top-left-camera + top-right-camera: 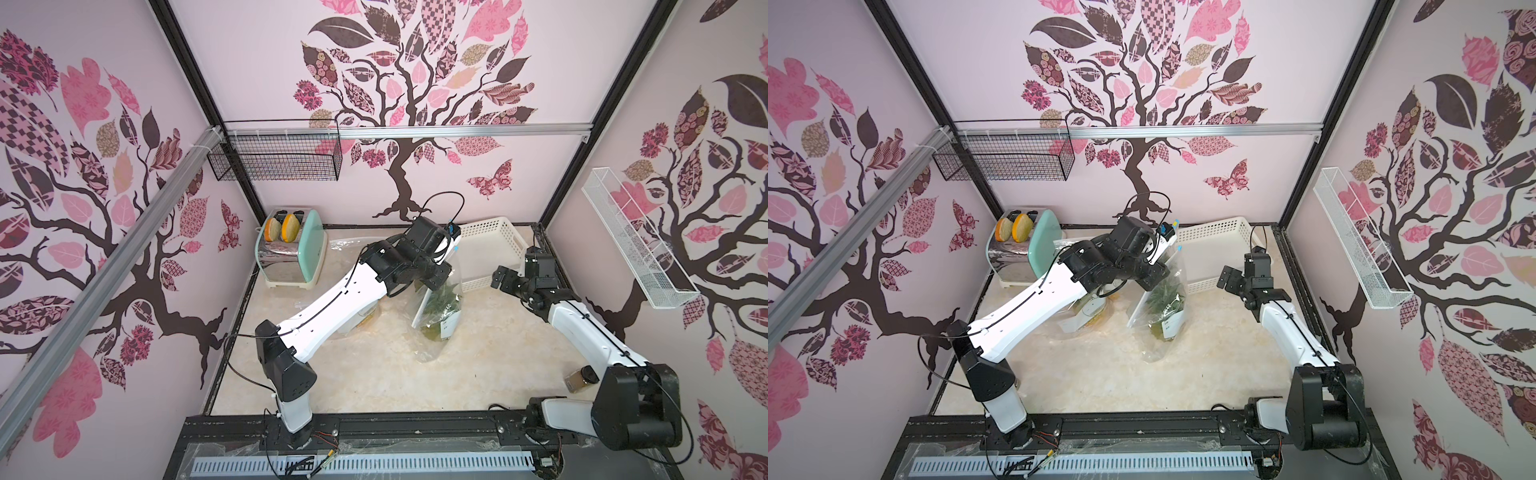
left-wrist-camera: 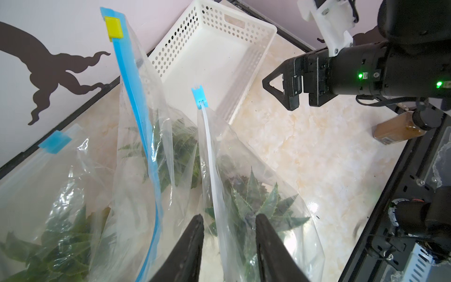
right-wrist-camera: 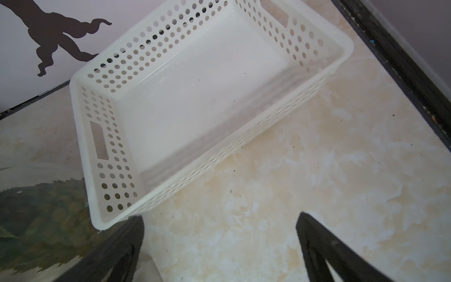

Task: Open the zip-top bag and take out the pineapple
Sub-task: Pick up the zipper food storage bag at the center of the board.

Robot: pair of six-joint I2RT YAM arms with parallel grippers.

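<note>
Left claw (image 2: 229, 219) half-narrowed astride zip strip (image 2: 210, 151) of zip-top bag (image 2: 244, 158) — strip runs away toward blue slider (image 2: 199, 96); pinch possibly incomplete. Right claw (image 3: 220, 217) wide, empty — rear-right corner of bench (image 1: 498, 353).

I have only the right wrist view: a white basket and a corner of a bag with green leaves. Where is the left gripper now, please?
Observer: The left gripper is at a clear bag; its fingers are on either side of the white zip strip, with a gap between them.
Operator: Where is that bag's slider?
Observer: The blue slider sits at the strip's far end, toward the white basket.
Operator: Is something on the table outside my view?
Observer: A brown bottle lies on the table beside the right arm.
</note>
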